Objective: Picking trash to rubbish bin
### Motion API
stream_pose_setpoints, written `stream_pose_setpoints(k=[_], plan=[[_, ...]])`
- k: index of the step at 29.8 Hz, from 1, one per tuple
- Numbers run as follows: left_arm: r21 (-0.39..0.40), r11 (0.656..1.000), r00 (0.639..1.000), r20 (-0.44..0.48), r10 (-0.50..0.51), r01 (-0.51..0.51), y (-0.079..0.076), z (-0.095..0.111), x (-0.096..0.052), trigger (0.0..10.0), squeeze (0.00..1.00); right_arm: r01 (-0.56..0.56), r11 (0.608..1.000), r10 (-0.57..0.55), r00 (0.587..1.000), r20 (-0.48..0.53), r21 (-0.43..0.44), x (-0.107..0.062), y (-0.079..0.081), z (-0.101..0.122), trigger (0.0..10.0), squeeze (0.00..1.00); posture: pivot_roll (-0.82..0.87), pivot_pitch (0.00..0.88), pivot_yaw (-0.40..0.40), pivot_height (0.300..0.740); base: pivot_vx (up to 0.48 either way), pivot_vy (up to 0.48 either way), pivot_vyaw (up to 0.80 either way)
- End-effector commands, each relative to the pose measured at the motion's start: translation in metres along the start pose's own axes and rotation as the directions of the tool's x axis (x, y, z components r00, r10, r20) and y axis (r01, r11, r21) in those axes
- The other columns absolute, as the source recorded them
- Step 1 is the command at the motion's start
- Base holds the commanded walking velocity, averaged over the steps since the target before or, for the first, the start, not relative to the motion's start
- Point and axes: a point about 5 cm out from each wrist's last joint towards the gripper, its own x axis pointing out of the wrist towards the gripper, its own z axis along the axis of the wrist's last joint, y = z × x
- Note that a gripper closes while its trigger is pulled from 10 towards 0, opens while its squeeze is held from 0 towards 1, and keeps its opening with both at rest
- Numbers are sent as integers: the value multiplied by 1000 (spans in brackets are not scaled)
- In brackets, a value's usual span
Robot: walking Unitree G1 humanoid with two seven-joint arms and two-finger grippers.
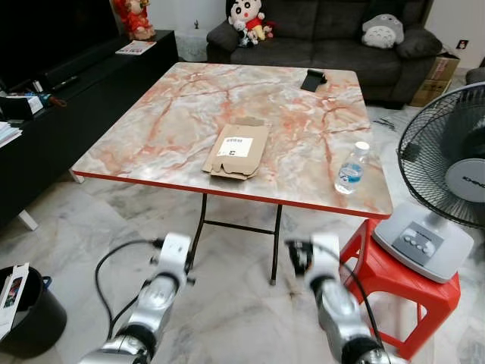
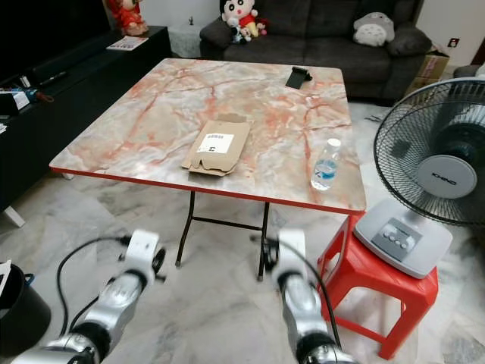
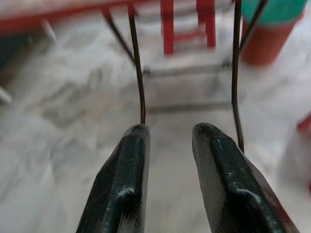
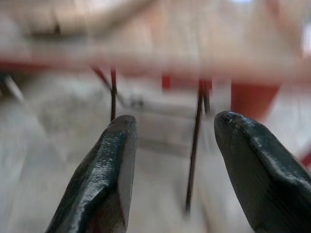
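While both the left gripper (image 3: 167,141) and right gripper (image 4: 175,131) hang open and empty, the flattened carton (image 1: 237,149) and bottle (image 1: 352,167) await pickup on the tabletop (image 1: 182,106).

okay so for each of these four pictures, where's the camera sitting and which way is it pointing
Left eye: head, looking down at the marble table; both silver arms below.
Right eye: same head, same scene; cardboard and bottle appear in both.
Left wrist: along the left gripper, jaws apart, toward the table legs.
Right wrist: along the right gripper, jaws apart, toward the same legs.

One flattened cardboard box (image 1: 237,149) — one water bottle (image 1: 352,167) — two plush toys (image 1: 246,19).
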Motion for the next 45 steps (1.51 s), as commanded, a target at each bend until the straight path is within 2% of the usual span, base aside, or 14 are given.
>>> stream_pose_setpoints(k=[1, 5, 8, 13, 25, 35, 45], plan=[[-31, 999, 996, 79, 31, -29, 8, 18, 5, 10000, 0, 4, 1000, -5, 996, 90, 6, 7, 2, 19, 10000, 0, -43, 28, -3, 740, 0, 0, 0], [-107, 993, 984, 166, 68, -51, 9, 39, 11, 10000, 0, 4, 1000, -8, 979, 204, 21, 15, 7, 45, 10000, 0, -40, 26, -3, 740, 0, 0, 0], [-109, 993, 972, 222, 72, -48, 4, 51, 13, 10000, 0, -3, 999, -9, 967, 254, 45, 19, 13, 57, 10000, 0, -42, 25, 0, 740, 0, 0, 0], [-115, 993, 960, 272, 68, -38, 1, 59, 13, 10000, 0, 0, 995, -30, 952, 303, 96, 19, 21, 67, 10000, 0, -49, 12, 9, 740, 0, 0, -401], [-100, 994, 952, 299, 67, -38, 4, 64, 12, 10000, 0, 11, 997, -36, 945, 326, 80, 18, 17, 70, 10000, 0, -53, 0, 20, 740, 0, 0, -757], [-109, 993, 945, 319, 72, -39, 2, 68, 13, 10000, 0, -10, 998, -14, 941, 337, 68, 18, 20, 72, 10000, 0, -49, 0, 20, 740, 0, 0, -756], [-108, 993, 931, 353, 88, -52, 1, 78, 14, 10000, 0, -33, 998, 9, 931, 365, 61, 18, 25, 78, 10000, 0, -51, 0, 17, 740, 49, 0, 0]])
